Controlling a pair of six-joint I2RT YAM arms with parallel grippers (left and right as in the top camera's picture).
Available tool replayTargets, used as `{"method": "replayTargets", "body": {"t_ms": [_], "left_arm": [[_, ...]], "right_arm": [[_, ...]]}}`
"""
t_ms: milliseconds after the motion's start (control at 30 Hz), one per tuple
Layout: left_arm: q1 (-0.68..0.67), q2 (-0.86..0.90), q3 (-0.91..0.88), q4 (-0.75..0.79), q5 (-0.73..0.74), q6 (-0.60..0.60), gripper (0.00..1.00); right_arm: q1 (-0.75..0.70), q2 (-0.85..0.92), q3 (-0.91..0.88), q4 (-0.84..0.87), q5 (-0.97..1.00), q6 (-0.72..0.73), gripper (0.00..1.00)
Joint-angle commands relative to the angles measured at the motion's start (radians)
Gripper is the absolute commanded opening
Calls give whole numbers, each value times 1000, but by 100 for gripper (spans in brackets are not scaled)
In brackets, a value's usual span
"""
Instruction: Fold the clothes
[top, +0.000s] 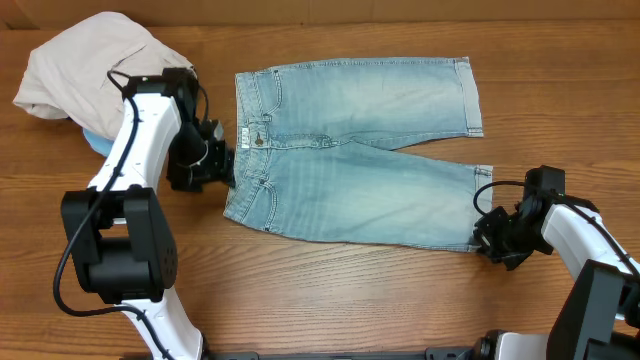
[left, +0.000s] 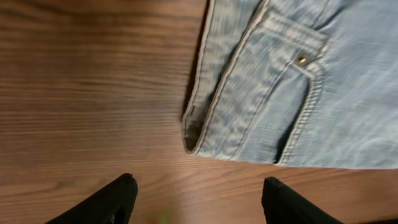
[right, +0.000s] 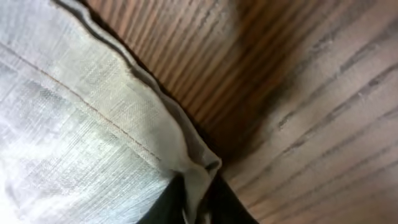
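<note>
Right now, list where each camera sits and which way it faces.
Overhead: above the table, looking straight down at the jeans, both arms showing.
Left wrist: low by the waistband, facing it; open left pincer at the bottom.
Right wrist: at a leg hem, right pincer pinching it.
Shared: all three see the jeans.

Robotics lab bench, wood-grain table (top: 340, 300), white-and-black left arm (top: 135, 140) and right arm (top: 585, 235) fixed at its near edge, jeans (top: 350, 150) spread flat between them
</note>
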Motion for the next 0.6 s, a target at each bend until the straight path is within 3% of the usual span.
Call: {"method": "replayTargets", "body": {"t_ms": [0, 300, 467, 567], "left_arm": [[-6, -12, -70, 45, -10, -37, 63], [-6, -12, -330, 383, 93, -101, 52], [-6, -12, -402, 451, 112, -153, 29], [-6, -12, -421, 463, 111, -153, 25]], "right_arm": [[1, -3, -13, 8, 11, 6, 9], [1, -3, -13, 14, 14, 5, 10], [1, -3, -13, 15, 15, -5, 10], [1, -3, -13, 15, 15, -5, 10]]}}
